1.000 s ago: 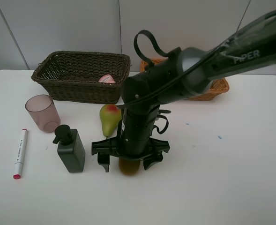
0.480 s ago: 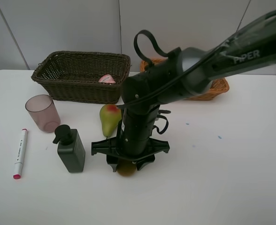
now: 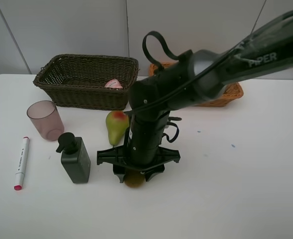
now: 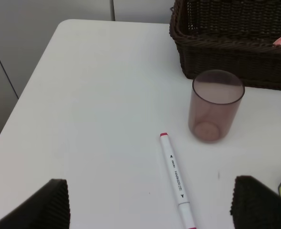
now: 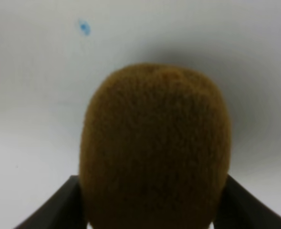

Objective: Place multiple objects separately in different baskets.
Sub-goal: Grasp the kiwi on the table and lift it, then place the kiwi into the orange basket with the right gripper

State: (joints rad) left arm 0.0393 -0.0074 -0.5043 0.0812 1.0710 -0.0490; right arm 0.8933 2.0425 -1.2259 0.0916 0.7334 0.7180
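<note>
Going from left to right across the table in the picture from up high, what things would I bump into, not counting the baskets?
white marker → mauve cup → dark pump bottle → green-red pear → brown kiwi

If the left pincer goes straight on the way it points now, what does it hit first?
Likely bare table past the white marker, lying on the table ahead between the tips of the open left pincer; the mauve cup stands beyond it. Depth is unclear.
</note>
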